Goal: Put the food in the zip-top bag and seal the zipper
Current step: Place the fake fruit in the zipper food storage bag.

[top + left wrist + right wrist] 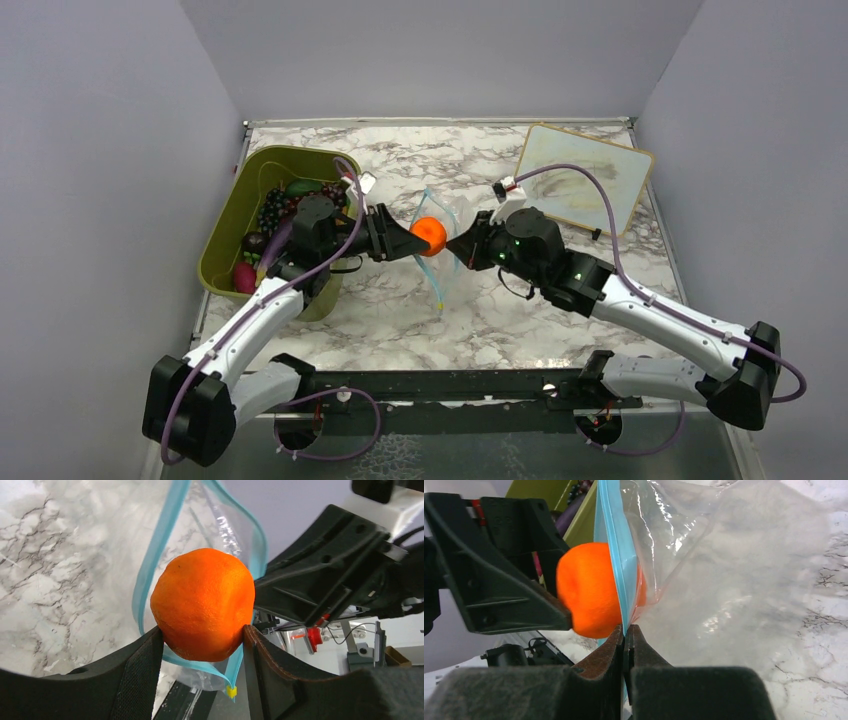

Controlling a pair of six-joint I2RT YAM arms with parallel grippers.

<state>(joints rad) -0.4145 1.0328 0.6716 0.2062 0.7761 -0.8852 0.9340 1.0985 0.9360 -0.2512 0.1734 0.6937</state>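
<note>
My left gripper (201, 641) is closed partway on the orange round piece (202, 602), which fills the gap between its fingers, right at the mouth of the zip-top bag (724, 580). My right gripper (625, 639) pinches the teal zipper (616, 565), jaws nearly touching, just beside the orange. Other food pieces (280, 215) lie in the olive tub (225, 240).

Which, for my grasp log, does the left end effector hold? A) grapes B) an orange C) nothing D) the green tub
B: the left end effector is shut on the orange at the mouth of the bag, while the right end effector pinches its blue strip.
</note>
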